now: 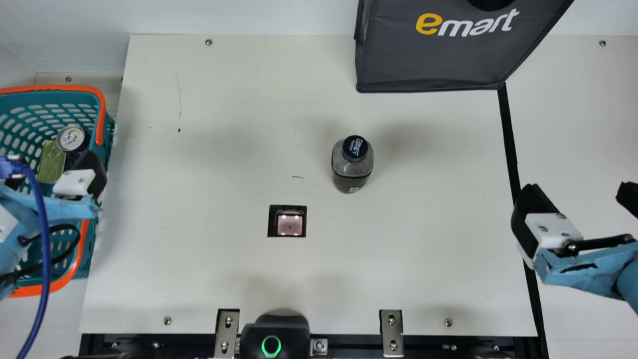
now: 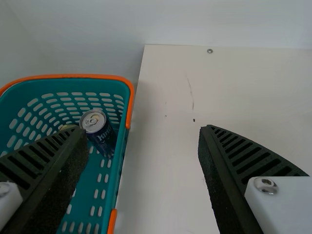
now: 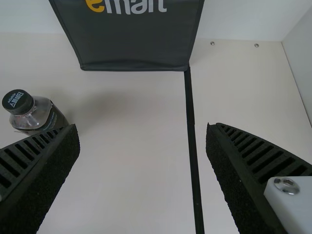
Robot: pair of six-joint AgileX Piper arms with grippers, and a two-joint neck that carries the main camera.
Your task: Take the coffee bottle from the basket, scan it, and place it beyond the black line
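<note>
The coffee bottle [image 1: 350, 169], black-capped, stands upright on the table, up and right of the scanner window [image 1: 289, 225]. In the right wrist view the bottle [image 3: 41, 117] is beyond one finger. My left gripper [image 1: 54, 180] is over the basket [image 1: 85, 249]; in its wrist view the left gripper [image 2: 139, 141] is open, nothing between its fingers. My right gripper [image 1: 575, 202] is above the black line [image 1: 509, 134] at the right, away from the bottle; in its wrist view the right gripper [image 3: 143, 139] is open, with bare table and the black line [image 3: 191, 131] between its fingers.
The teal basket holds a dark can [image 1: 73, 138] and a yellow-green item [image 1: 52, 162]. A dark grey bag [image 1: 433, 55] stands at the back, by the line's far end. A black device with a green ring [image 1: 274, 339] sits at the front edge.
</note>
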